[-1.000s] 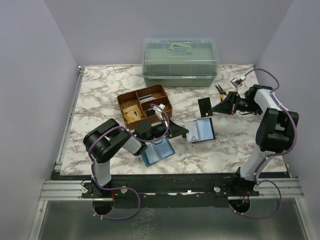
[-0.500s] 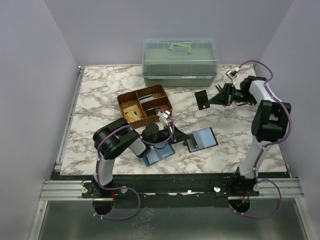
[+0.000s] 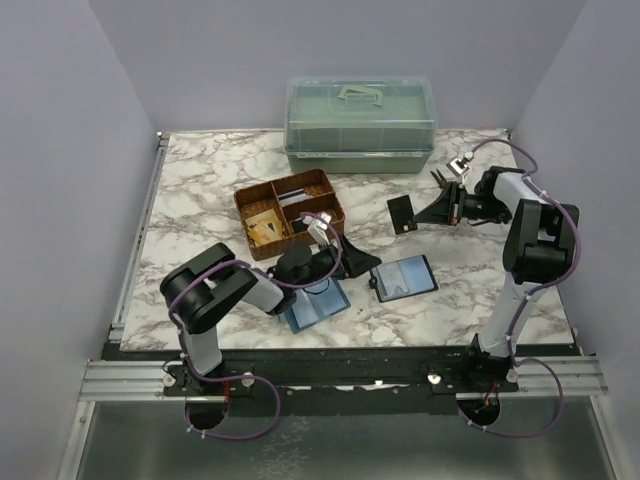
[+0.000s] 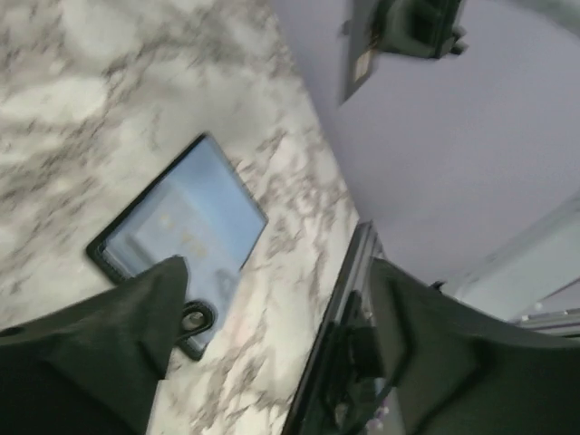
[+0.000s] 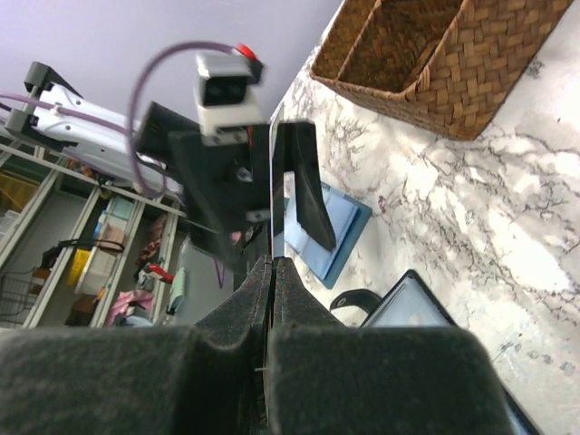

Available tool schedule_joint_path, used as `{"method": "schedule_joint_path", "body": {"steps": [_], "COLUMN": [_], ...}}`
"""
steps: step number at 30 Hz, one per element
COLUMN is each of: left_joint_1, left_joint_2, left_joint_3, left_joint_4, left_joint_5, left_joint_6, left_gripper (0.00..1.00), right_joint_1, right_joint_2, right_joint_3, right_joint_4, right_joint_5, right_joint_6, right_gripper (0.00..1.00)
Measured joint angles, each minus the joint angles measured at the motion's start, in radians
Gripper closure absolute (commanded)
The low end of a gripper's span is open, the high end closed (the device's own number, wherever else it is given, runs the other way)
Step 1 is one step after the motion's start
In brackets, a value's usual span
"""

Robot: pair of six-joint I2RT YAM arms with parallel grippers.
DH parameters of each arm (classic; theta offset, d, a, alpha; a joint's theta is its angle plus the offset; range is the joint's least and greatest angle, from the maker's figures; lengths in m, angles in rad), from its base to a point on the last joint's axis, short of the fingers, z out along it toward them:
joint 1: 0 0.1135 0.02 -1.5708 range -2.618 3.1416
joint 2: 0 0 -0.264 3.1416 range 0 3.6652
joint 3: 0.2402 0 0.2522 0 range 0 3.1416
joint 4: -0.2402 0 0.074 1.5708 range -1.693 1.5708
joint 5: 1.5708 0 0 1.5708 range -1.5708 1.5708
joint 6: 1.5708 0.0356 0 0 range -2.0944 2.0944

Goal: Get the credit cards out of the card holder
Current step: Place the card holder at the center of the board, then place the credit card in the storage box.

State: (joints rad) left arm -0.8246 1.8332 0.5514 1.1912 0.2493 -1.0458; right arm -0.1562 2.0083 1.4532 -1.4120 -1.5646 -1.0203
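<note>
The card holder (image 3: 405, 277) lies opened flat on the marble table, black-edged with a blue-grey inside; it also shows in the left wrist view (image 4: 181, 227) and the right wrist view (image 5: 410, 304). My left gripper (image 3: 360, 262) is open just left of it, its jaws (image 4: 272, 344) wide apart with nothing between them. One dark credit card (image 3: 402, 213) hangs above the table to the right of the basket, with my right gripper (image 3: 428, 212) shut on its edge. In the right wrist view that card (image 5: 271, 181) appears edge-on between the closed jaws (image 5: 274, 267).
A brown woven basket (image 3: 290, 210) with compartments stands left of centre. A green lidded box (image 3: 360, 125) sits at the back. A light-blue flat folder (image 3: 315, 303) lies under my left arm. Pliers (image 3: 440, 178) lie near the right arm.
My left gripper has opened and let go of the card holder, which now lies flat on the table. My right gripper still holds the card aloft, having shifted only slightly.
</note>
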Motion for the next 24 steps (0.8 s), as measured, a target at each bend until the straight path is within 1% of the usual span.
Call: {"method": "schedule_joint_path", "body": {"steps": [3,5,9,12,17,18,22,23,24], "left_joint_1": [0.018,0.041,0.095,0.100,0.083,0.079,0.067,0.064,0.063], "left_joint_2": [-0.082,-0.090,-0.021,0.047,0.107,0.114,0.145,0.158,0.166], "left_joint_3": [0.003,0.018,0.078,0.142,0.223,0.238,0.285,0.298,0.305], "left_joint_4": [0.027,0.061,0.141,0.164,0.179,0.183,0.201,0.208,0.209], "left_joint_5": [-0.011,-0.002,0.032,0.054,0.077,0.082,0.104,0.111,0.117], "left_joint_6": [0.026,0.019,-0.028,-0.056,-0.083,-0.090,-0.110,-0.121,-0.122], "left_gripper": [0.01,0.01,0.01,0.01,0.08,0.13,0.43,0.52,0.65], "right_joint_1": [0.000,0.000,0.008,0.013,0.023,0.024,0.027,0.026,0.026], "right_joint_2": [-0.002,-0.009,-0.030,-0.055,-0.071,-0.071,-0.071,-0.071,-0.071], "right_joint_3": [-0.034,-0.060,-0.087,-0.101,-0.123,-0.127,-0.133,-0.134,-0.134], "right_joint_4": [0.000,-0.001,-0.001,-0.002,-0.003,-0.003,-0.003,-0.003,-0.003], "right_joint_5": [0.000,0.000,0.000,0.000,0.000,0.000,0.000,0.000,0.000], "right_joint_6": [-0.010,-0.016,-0.021,-0.022,-0.027,-0.027,-0.028,-0.028,-0.028], "right_gripper": [1.00,1.00,1.00,1.00,1.00,1.00,1.00,1.00,1.00]}}
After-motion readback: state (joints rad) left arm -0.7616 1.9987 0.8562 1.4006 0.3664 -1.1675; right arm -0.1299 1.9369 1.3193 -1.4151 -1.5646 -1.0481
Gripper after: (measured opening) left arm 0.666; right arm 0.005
